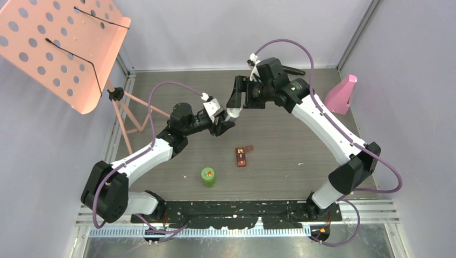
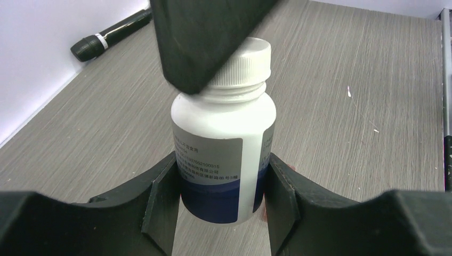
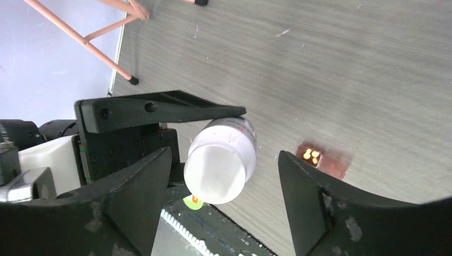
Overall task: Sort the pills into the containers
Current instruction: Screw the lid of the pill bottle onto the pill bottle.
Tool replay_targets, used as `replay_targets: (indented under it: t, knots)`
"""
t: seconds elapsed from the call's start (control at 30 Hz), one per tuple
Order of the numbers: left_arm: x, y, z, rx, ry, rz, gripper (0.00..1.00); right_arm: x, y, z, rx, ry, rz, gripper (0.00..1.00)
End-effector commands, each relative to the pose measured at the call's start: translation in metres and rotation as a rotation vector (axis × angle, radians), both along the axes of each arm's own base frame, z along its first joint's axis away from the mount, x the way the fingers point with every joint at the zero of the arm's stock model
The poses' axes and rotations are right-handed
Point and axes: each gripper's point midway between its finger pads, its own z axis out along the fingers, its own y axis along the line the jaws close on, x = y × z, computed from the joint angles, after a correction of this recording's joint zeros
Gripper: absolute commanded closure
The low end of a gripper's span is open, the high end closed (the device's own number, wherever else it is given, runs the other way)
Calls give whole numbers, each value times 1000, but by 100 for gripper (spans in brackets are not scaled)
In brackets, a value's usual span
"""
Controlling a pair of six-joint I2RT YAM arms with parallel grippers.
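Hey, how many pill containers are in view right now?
3. White bottle gripped in the left jaws; green-lidded bottle standing on the table; brown case lying open near it. No others visible.

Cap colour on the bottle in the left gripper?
White cap on the bottle, best in left wrist view.

A white bottle [image 2: 224, 122] with blue-banded label [image 2: 213, 165], green-lidded bottle [image 1: 208, 176], brown case [image 1: 243, 157], grey woodgrain table [image 1: 290, 137]

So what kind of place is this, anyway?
Likely a robot test lab: two robot arms bolted to a walled-in table, one gripping a white bottle, with odd props like a pink music stand and a microphone.
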Motion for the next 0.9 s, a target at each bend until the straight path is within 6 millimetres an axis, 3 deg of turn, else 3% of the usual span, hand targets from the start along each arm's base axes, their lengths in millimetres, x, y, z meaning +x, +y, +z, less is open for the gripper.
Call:
replay_targets:
  t: [0.0, 0.1, 0.27, 0.33, 0.47, 0.67, 0.87]
  knots:
    - [2, -3, 15, -70, -55, -3, 100, 12, -18, 85, 93, -246, 2, 13]
    - [0, -5, 17, -85, -47, -17, 100, 13, -28, 109, 103, -335, 61, 2]
    - [-8, -9, 29, -107, -53, -67, 100, -28, -18, 122, 135, -485, 444, 0]
    - [-13, -10, 34, -111, -58, -94, 100, -49, -18, 110, 110, -522, 607, 0]
    - [-26, -14, 40, -111, -58, -165, 100, -61, -23, 86, 12, -580, 762, 0]
    - [-38, -16, 45, -98, -70, -233, 100, -55, -27, 52, -140, -570, 853, 0]
    - [-44, -16, 42, -58, -62, -275, 100, -51, -21, 35, -160, -545, 880, 1]
